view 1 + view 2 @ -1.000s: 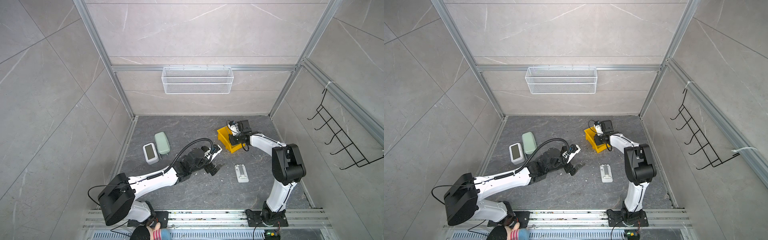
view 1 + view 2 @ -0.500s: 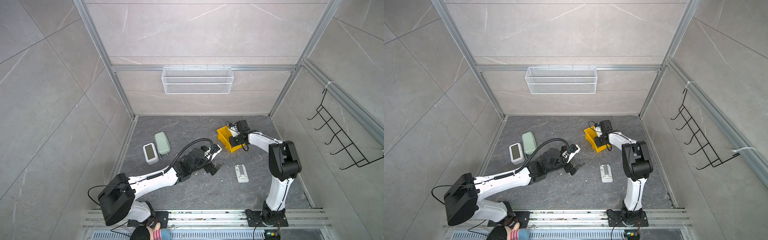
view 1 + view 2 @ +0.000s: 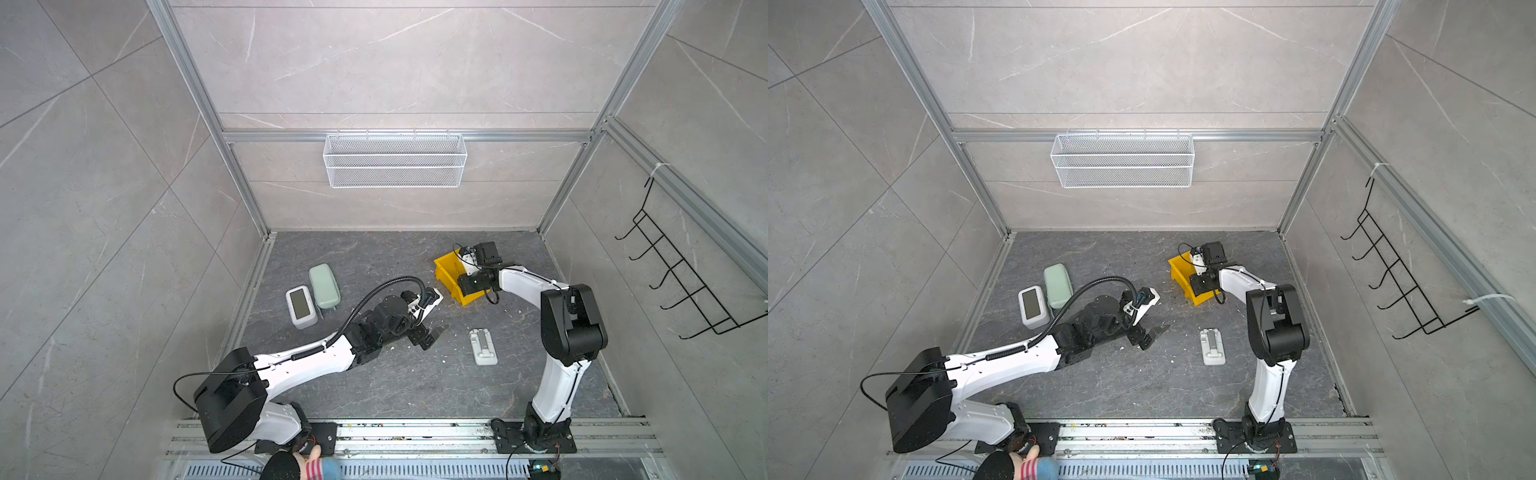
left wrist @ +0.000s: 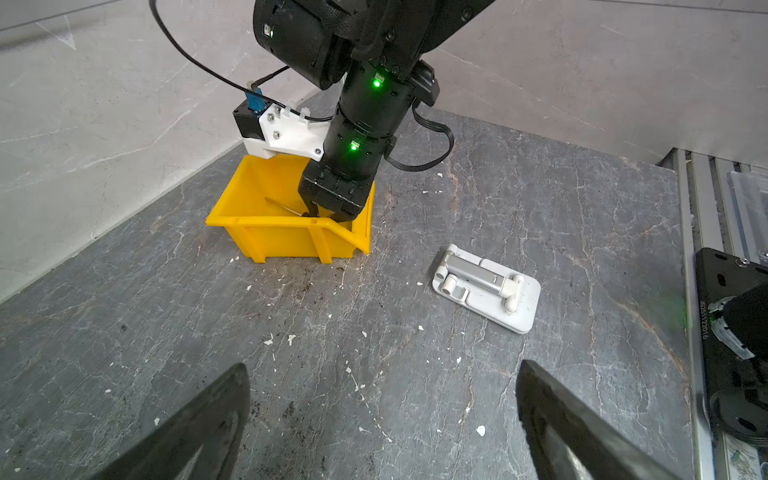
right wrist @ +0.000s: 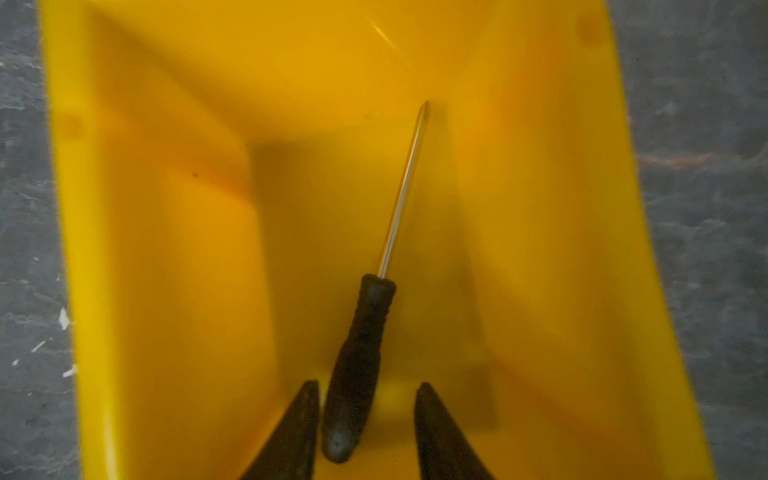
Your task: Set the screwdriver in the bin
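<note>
The yellow bin point(image 3: 446, 269) point(image 3: 1178, 270) stands at the back right of the floor. My right gripper point(image 5: 367, 384) point(image 4: 320, 214) reaches down inside it. The screwdriver point(image 5: 361, 353), black handle and thin silver shaft, lies in the bin point(image 5: 166, 249) with its tip toward the far wall. Its handle end sits between my right fingers, close to one and with a clear gap to the other, so this gripper is open. The left wrist view shows the shaft point(image 4: 282, 206) inside the bin. My left gripper point(image 4: 382, 365) point(image 3: 426, 336) hangs wide open and holds nothing, over bare floor in front of the bin.
A white phone stand point(image 3: 483, 347) point(image 4: 486, 289) lies flat on the floor, nearer the front than the bin. A white device with a screen point(image 3: 300, 306) and a green case point(image 3: 324, 286) lie at the left. A wire basket point(image 3: 395, 160) hangs on the back wall and a black hook rack point(image 3: 681, 282) on the right wall.
My right gripper's jaws have parted from the screwdriver's handle inside the bin, and the right arm has shifted slightly. The left arm has not moved.
</note>
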Controlling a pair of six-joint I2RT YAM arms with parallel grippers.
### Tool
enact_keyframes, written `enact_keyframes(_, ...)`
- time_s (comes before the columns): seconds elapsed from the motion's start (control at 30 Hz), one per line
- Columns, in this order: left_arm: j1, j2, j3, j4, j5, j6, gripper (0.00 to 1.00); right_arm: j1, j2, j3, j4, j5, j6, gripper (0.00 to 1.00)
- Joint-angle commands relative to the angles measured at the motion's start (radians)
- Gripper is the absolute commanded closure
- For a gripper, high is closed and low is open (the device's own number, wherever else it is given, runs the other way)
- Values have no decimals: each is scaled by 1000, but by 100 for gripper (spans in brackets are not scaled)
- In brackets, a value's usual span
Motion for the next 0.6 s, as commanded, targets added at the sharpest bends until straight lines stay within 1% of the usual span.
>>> enact_keyframes(0.0, -5, -43, -15, 46, -25, -13, 0, -5, -83, -19, 43, 4, 21, 48)
enact_keyframes(0.2, -1, -76, -48, 51, -83, 1, 0, -6, -184, -68, 75, 5, 38, 33)
enact_keyframes(0.33, 11, -109, -74, 48, -115, -5, 0, -7, -286, -144, 134, 26, 46, 21)
enact_keyframes(0.37, 19, -119, -81, 46, -118, -5, 0, -6, -318, -174, 158, 33, 49, 16)
enact_keyframes(0.57, 79, -180, -135, 51, -126, -9, 0, -12, -517, -355, 291, 87, 77, 14)
